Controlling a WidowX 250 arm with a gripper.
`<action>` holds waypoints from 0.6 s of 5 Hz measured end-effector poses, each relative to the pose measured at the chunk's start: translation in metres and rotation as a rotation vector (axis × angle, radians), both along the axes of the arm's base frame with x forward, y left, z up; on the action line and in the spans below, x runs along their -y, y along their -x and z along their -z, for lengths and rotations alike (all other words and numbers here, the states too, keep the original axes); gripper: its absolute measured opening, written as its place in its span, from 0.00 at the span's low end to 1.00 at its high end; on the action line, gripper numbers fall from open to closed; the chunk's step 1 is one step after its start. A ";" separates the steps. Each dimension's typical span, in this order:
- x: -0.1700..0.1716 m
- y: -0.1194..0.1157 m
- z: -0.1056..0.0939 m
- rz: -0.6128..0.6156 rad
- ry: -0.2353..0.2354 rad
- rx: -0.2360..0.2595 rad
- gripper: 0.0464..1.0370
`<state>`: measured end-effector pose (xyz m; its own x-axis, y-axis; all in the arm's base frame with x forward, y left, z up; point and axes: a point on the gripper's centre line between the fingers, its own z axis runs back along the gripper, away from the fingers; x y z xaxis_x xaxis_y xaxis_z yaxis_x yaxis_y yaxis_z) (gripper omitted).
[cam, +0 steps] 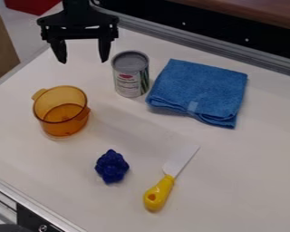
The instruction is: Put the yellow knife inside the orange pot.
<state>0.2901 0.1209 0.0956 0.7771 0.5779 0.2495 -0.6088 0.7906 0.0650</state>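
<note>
My black gripper (83, 60) hangs at the upper left, its two fingers wide apart with nothing between them, above and behind the pot. The see-through orange pot (61, 123) stands upright at the left of the white table, and its inside shows no contents. Toward the front, right of centre, the knife (159, 192) lies flat, its yellow handle pointing to the lower left and its pale blade to the upper right. Gripper and knife are far apart.
A can (128, 81) stands just right of the gripper, beside a folded blue towel (199, 90). A dark blue object (112, 166) lies between pot and knife. Metal rails run along the table's back and lower-left edges.
</note>
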 end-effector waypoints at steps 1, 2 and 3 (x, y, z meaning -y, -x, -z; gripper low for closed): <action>0.003 0.004 0.009 -0.001 0.020 -0.033 0.96; 0.020 0.009 0.013 0.073 0.088 -0.084 0.96; 0.050 0.024 0.027 0.135 0.128 -0.124 0.96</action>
<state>0.2657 0.0708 0.0682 0.8697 0.4873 0.0785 -0.4904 0.8711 0.0264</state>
